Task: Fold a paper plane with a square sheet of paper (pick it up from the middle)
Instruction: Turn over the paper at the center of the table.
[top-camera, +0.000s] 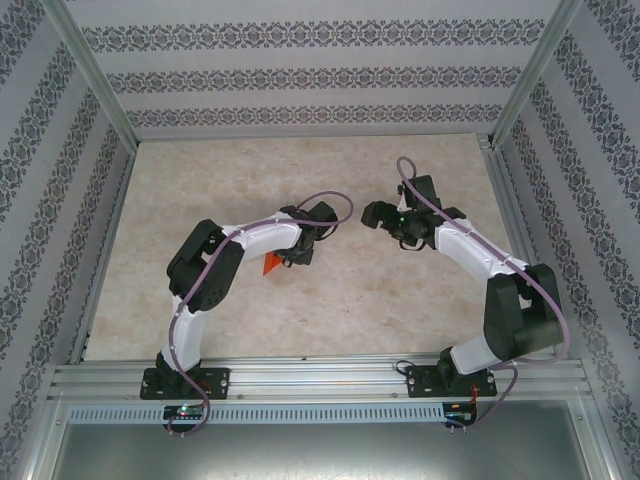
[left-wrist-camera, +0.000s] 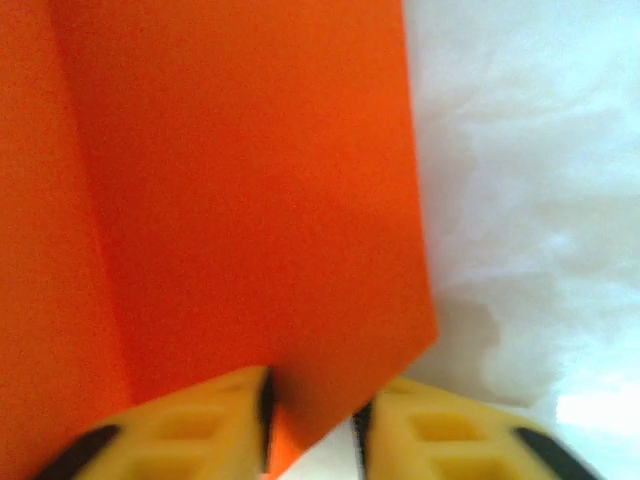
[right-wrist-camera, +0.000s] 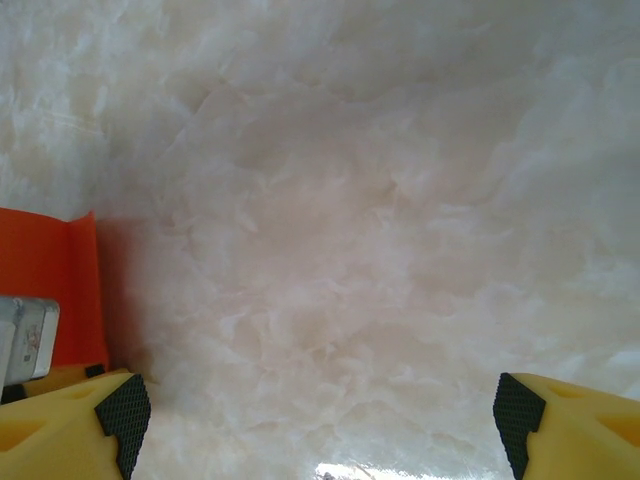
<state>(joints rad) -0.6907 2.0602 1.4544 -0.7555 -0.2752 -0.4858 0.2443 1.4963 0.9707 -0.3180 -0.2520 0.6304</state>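
The orange-red sheet of paper (left-wrist-camera: 250, 200) stands close in front of my left wrist camera, with a vertical crease down its left part. Its lower corner dips between the yellow fingers of my left gripper (left-wrist-camera: 312, 430), whose jaws stand apart, with white table showing beside the right finger. In the top view a small orange piece of the paper (top-camera: 272, 265) shows under the left gripper (top-camera: 300, 255) at the table's middle. My right gripper (top-camera: 375, 215) hovers to the right of it, apart from the paper. It is wide open (right-wrist-camera: 320, 420) over bare table, with the paper's edge (right-wrist-camera: 50, 290) at its far left.
The pale marbled tabletop (top-camera: 330, 170) is walled by patterned panels on three sides. An aluminium rail (top-camera: 320, 375) carrying both arm bases runs along the near edge. The two wrists face each other near the middle, a short gap between them.
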